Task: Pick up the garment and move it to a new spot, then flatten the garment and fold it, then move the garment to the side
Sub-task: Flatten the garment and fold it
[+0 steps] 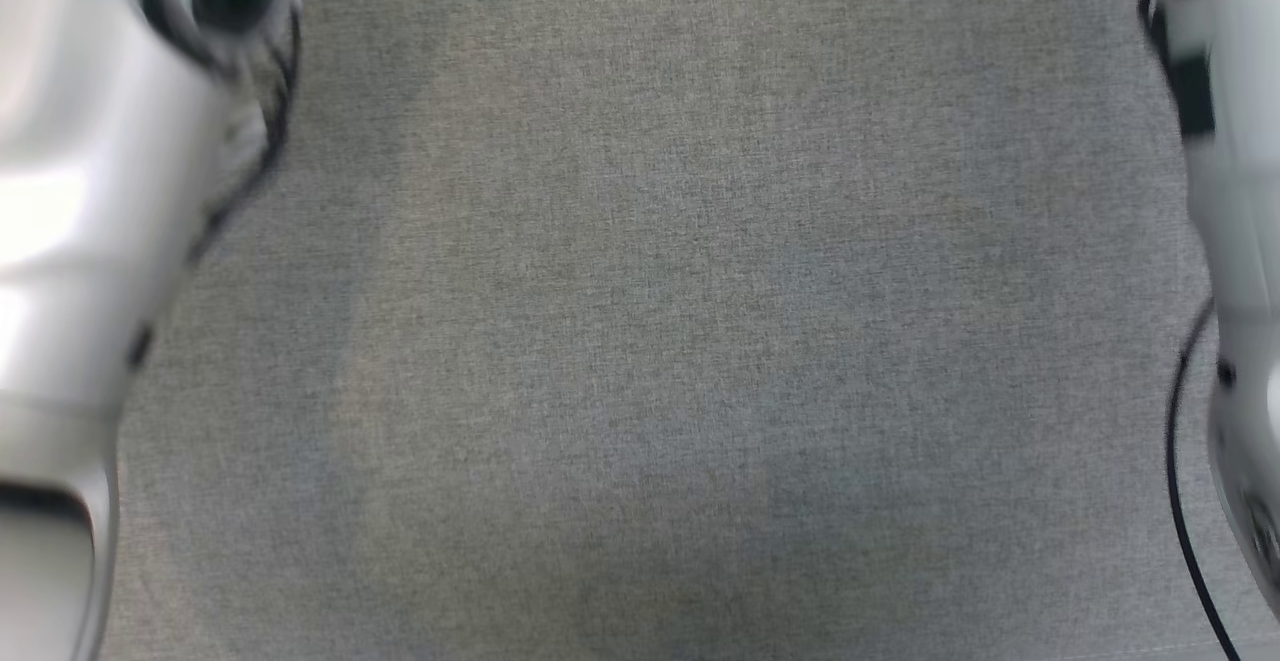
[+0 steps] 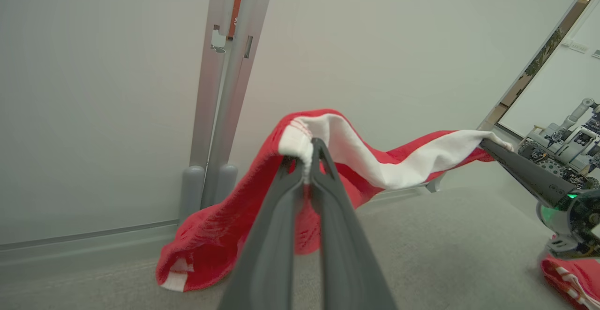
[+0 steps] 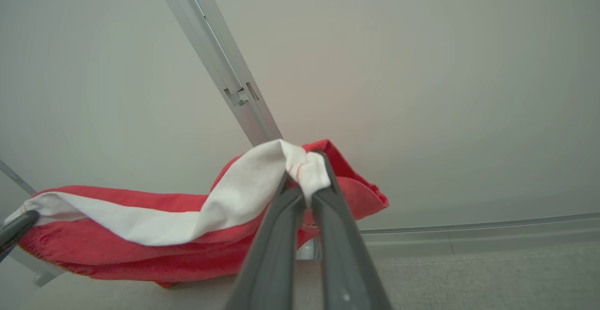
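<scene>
Before the wall [image 2: 93,113], left tool [image 2: 304,155] and right tool [image 3: 304,178] each clamp a slim bite of the garment [image 2: 225,225]; stretched between them, either bite could slip free.

red garment [image 2: 220,235] with white band [image 2: 375,160] hangs lifted, sagging.

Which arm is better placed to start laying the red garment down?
Probably left. The left gripper and right gripper both pinch the garment by its white band, but its left end droops onto the grey surface.
</scene>
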Controlling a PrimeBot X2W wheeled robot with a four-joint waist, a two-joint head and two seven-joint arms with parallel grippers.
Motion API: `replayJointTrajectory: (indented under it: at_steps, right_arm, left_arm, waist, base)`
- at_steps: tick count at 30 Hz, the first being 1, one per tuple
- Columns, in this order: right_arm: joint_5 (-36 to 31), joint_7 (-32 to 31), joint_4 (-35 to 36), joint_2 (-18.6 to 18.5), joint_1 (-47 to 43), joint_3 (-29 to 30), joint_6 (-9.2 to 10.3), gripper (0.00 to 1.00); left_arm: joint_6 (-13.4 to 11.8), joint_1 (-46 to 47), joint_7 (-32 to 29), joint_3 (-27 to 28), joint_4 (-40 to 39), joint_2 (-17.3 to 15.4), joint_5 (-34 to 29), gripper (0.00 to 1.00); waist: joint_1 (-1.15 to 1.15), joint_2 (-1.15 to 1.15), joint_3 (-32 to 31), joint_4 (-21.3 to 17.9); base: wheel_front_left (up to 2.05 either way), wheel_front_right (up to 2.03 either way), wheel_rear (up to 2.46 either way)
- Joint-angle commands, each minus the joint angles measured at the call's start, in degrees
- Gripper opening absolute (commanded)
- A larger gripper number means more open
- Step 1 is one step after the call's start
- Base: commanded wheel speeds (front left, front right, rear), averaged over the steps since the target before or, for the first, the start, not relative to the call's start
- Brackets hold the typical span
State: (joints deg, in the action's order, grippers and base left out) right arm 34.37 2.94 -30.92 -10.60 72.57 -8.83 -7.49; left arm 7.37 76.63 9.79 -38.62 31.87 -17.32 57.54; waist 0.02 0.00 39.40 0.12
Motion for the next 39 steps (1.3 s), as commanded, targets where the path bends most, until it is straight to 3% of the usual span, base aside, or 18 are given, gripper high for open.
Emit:
replayJointTrajectory:
  at_steps: [1,7,11,18,24,30,34,39]
  right_arm:
    - [1.91,1.21,2.33,-2.48,-4.7,-1.35,-0.01,0.0]
    - [4.84,4.24,13.88,-14.91,-28.85,-7.84,0.0,0.0]
    - [6.66,5.03,18.28,-19.62,-44.55,-9.38,0.0,0.0]
    - [7.84,5.21,23.48,-22.52,-68.35,-8.34,0.05,0.0]
    - [8.3,4.18,29.97,-22.04,-83.87,-2.84,0.12,0.0]
    - [6.98,0.84,34.77,-20.81,-85.77,2.09,0.1,0.0]
    - [5.49,-3.71,35.82,-21.23,-76.61,0.94,0.05,0.0]
    - [5.21,-9.2,31.32,-22.44,-61.64,-3.1,0.04,0.0]
  left_arm:
    - [0.16,-3.81,1.22,-1.89,-2.1,-1.3,0.95,0.0]
    - [0.16,-22.07,4.57,-9.91,-13.67,-6.52,3.46,0.0]
    - [0.15,-35.24,5.41,-11.74,-18.17,-8.91,2.29,0.0]
    - [-4.12,-60.71,5.45,-5.93,-26.11,-8.83,0.23,0.0]
    - [-9.81,-79.36,5.48,0.09,-34.67,-7.21,-2.55,0.0]
    - [-9.57,-82.59,5.5,1.23,-38.13,-4.67,-2.99,0.0]
    - [-8.26,-77.01,4.93,2.63,-36.88,-2.18,-1.48,0.0]
    - [-5.52,-68.48,3.57,3.56,-31.04,1.38,0.55,0.0]
  waist:
    - [-0.02,0.0,-3.56,0.62]
    - [-0.02,0.0,-12.2,1.68]
    - [-0.02,0.0,-20.47,1.59]
    - [-0.02,0.0,-31.94,1.11]
    - [-0.02,0.0,-33.79,1.53]
    - [-0.02,0.0,-30.53,4.16]
    - [-0.02,0.0,-25.39,6.13]
    - [-0.02,0.0,-19.59,10.24]
  base:
    - [0.0,0.0,0.0]
    - [0.0,0.0,0.0]
    - [0.0,0.0,0.0]
    - [0.0,0.0,0.0]
    - [0.0,0.0,0.0]
    - [0.0,0.0,0.0]
    - [0.0,0.0,0.0]
    - [0.0,0.0,0.0]
